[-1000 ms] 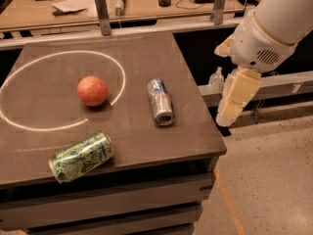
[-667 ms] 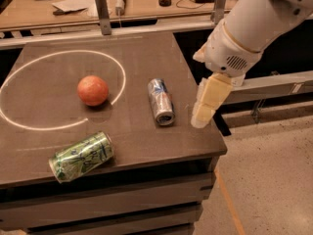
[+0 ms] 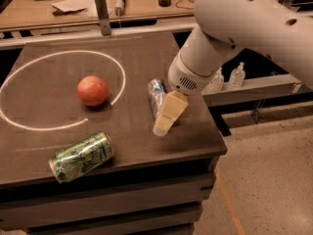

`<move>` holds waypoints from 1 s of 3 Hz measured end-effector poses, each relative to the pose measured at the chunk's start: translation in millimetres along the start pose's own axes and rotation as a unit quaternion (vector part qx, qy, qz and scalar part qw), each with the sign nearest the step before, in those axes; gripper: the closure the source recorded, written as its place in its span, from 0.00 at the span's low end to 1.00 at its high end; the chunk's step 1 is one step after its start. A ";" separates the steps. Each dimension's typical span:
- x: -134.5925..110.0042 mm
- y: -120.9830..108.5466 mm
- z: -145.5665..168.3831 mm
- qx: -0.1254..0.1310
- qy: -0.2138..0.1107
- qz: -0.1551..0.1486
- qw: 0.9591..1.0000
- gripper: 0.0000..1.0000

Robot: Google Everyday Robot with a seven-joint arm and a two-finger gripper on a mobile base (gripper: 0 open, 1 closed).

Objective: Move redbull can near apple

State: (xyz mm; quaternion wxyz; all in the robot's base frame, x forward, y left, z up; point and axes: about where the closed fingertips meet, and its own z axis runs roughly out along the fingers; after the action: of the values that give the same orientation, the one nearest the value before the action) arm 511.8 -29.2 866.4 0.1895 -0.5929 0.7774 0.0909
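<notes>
Cream-coloured gripper point(image 3: 167, 115) hangs low over the right part of the surface point(image 3: 142, 53), and in my view its tip overlaps the lower end of the redbull can point(image 3: 156, 93). It is open, but I cannot tell whether it touches the can. The redbull can lies on its side, unlifted, well to the right of the apple point(image 3: 93, 90), with bare surface between them. The apple sits just inside the right edge of a white ring point(image 3: 88, 52) marked on the surface. A green can point(image 3: 81, 156) lies on its side near the front edge, apart from both. My assessment: approach stage only. Grasp, carry and placement beside the apple are all outstanding.
</notes>
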 end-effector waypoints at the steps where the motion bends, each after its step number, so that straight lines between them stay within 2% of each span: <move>1: -2.3 -2.1 21.5 0.003 0.015 0.036 0.999 0.01; 2: -5.1 -2.1 28.0 -0.005 0.029 0.069 0.997 0.32; 3: -7.5 -3.1 30.4 -0.011 0.034 0.081 0.996 0.56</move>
State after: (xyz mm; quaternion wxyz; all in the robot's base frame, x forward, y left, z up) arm 522.2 -12.4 842.0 0.1482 -0.5329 0.8277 0.0943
